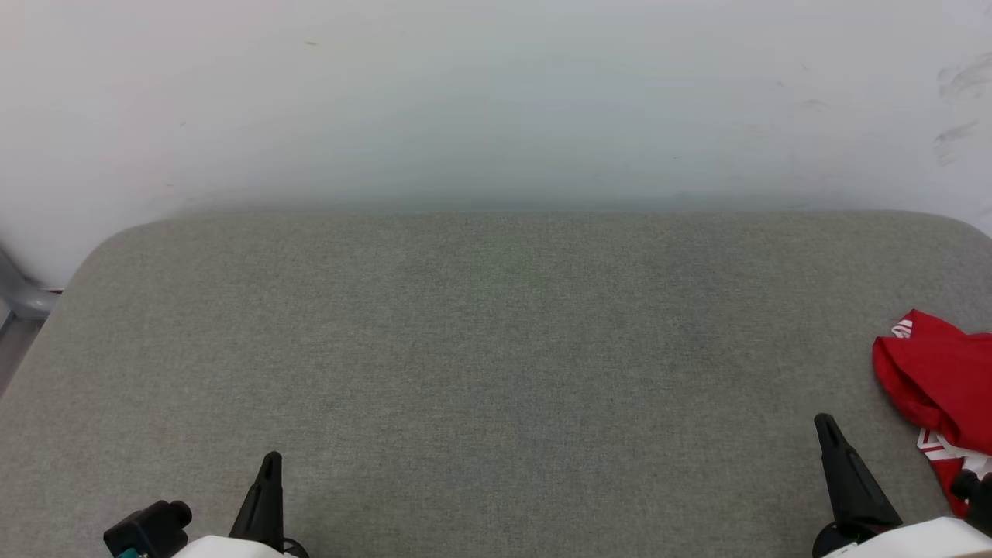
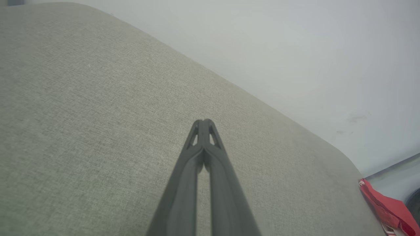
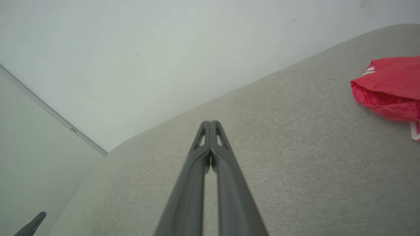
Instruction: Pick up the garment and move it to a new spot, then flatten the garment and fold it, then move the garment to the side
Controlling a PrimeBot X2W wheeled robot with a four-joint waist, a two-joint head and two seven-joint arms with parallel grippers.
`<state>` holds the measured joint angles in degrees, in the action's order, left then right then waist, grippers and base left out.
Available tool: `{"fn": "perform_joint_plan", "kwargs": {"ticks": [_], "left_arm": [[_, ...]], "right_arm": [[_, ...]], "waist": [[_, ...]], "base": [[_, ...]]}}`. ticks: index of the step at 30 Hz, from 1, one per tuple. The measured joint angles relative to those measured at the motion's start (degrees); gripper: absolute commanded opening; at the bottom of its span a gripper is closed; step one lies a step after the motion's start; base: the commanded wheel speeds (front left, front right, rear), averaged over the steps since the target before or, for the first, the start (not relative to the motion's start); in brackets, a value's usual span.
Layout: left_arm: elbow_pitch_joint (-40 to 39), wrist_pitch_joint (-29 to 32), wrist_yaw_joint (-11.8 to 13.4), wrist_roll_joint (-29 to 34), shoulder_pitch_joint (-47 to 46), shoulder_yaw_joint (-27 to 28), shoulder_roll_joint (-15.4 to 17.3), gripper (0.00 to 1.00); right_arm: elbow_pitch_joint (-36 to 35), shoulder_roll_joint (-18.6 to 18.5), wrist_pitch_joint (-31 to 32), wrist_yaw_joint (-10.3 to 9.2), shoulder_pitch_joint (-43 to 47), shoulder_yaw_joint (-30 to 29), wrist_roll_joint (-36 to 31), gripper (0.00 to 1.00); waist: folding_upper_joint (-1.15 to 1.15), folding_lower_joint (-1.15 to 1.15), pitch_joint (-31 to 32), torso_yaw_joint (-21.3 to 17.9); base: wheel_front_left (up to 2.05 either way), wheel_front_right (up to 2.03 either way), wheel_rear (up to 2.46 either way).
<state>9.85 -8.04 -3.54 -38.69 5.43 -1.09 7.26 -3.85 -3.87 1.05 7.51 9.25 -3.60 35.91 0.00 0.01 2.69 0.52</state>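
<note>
Garment [image 1: 942, 380]: red heap at right edge of grey cushion [image 1: 480, 349], cut off by the frame. Folded or merely bunched, cannot tell. Fits either lying ready for pickup or set aside after folding. Right gripper [image 1: 823, 422] near it, left gripper [image 1: 270, 459] well apart; both pinched together, empty. Lettering hidden.

Tally, 1 pass:
- garment [image 1: 942, 372]: qty 1, red w/ white-striped trim, one heap.
- claws: 2 tot. = left claw [image 1: 269, 465] x1 + right claw [image 1: 825, 426] x1.
- fingers [image 2: 183, 183]: 2 per claw, 4 tot., all dark.
- table [image 1: 465, 349]: 1, grey fabric top.
- wall [image 1: 496, 101] behind it: 1.
- scuff marks [image 1: 961, 81] on wall: at least 2 patches, others too faint to count.
- grey curved item [image 1: 19, 293] off table's left end: 1, can't ID.
</note>
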Motion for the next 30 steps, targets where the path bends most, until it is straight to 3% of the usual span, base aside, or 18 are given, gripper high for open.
{"fn": "perform_joint_plan", "kwargs": {"ticks": [30], "left_arm": [[1.6,5.7,-1.5,-20.7,-4.4,3.0,-1.7,0.00]], "right_arm": [[6.9,-0.6,1.0,-0.01,-5.6,0.4,22.9,0.00]], "waist": [[0.00,0.00,-0.8,-0.2]], "base": [[0.00,0.00,0.00]]}}
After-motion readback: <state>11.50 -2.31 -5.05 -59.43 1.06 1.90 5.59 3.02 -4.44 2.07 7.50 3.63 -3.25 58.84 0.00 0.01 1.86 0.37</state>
